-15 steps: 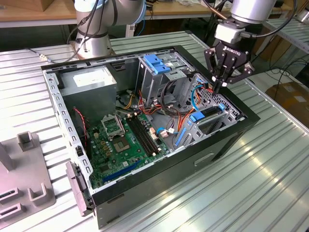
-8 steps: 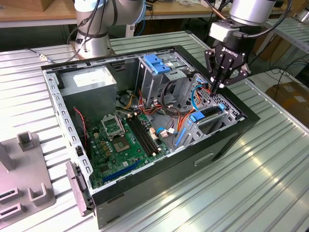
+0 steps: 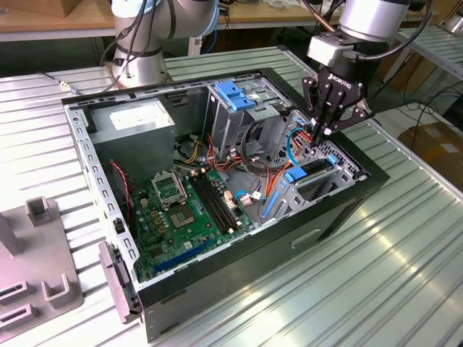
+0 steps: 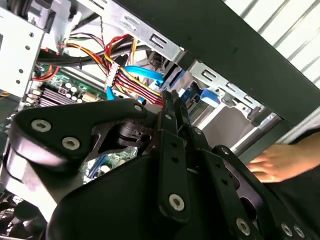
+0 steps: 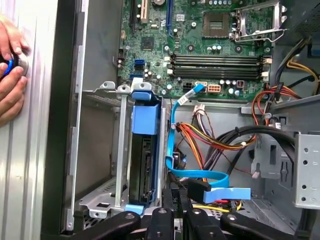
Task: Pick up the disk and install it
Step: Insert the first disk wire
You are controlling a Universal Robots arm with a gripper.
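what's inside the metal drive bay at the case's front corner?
In the first wrist view, the blue-bracketed dark disk stands on edge inside the grey metal drive bay. The slot beside it looks empty. The disk's label face is hidden.

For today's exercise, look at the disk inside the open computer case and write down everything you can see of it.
The disk stands on edge in a slot of the grey metal drive cage at the corner of the case. Its exposed side looks dark, framed by a blue plastic bracket with a broad blue tab at one end. In the exterior view it shows as a dark slab with blue ends. The gripper hangs just above it, among the cables; contact cannot be told.
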